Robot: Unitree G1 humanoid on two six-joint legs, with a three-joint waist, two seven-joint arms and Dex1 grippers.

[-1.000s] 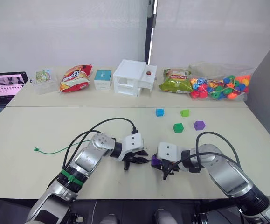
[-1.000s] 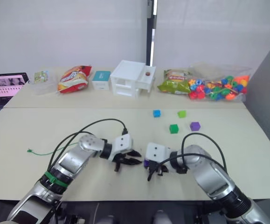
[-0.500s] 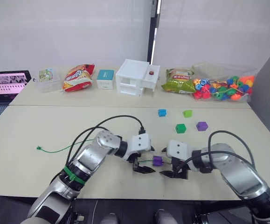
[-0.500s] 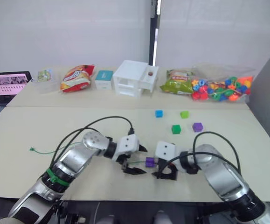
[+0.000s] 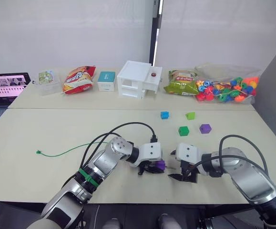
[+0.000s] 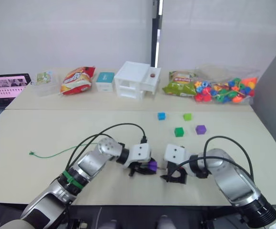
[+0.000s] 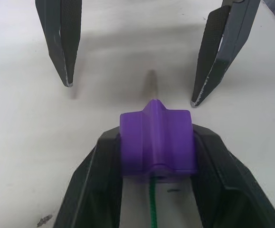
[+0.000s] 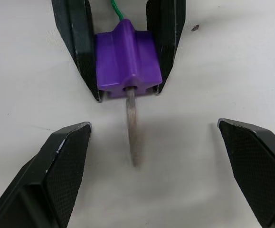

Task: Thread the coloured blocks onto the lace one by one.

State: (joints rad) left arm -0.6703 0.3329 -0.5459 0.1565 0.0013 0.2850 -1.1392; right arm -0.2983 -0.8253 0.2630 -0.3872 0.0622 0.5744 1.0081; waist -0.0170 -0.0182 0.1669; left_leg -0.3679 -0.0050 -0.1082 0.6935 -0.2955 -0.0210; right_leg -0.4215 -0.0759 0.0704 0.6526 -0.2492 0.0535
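Laptop [image 5: 5,88], far left edge of the table [image 5: 42,138]: partly cut off by the frame, screen content unreadable.

Lace [image 5: 61,153]: thin green cord, knotted free end lying at the left of the table, running right until it passes out of sight under the left arm. It reappears in the left wrist view entering the back of the held block; its stiff tan tip [image 8: 132,137] juts out the block's far face, resting on the table.

Left gripper [image 5: 153,167]: clamped on a purple block [image 7: 157,142], near the table's front centre. The block is a ridged cube with a central bore, purple, pinched on two opposite sides. Half a second ago this block sat on the lace between the two grippers, held by neither.

Right gripper [image 5: 180,172]: fingers spread wide, holding nothing, just beside the block and facing it, one finger either side of the lace tip without touching. It was spread the same way half a second ago.

Loose blocks, well apart to the right rear: blue block [image 5: 164,115], light green block [image 5: 190,115], dark green block [image 5: 183,130], second purple block [image 5: 204,128]. Positions unchanged.

Back row: snack bags, boxes and a bag of beads [image 5: 226,89]; labels illegible.
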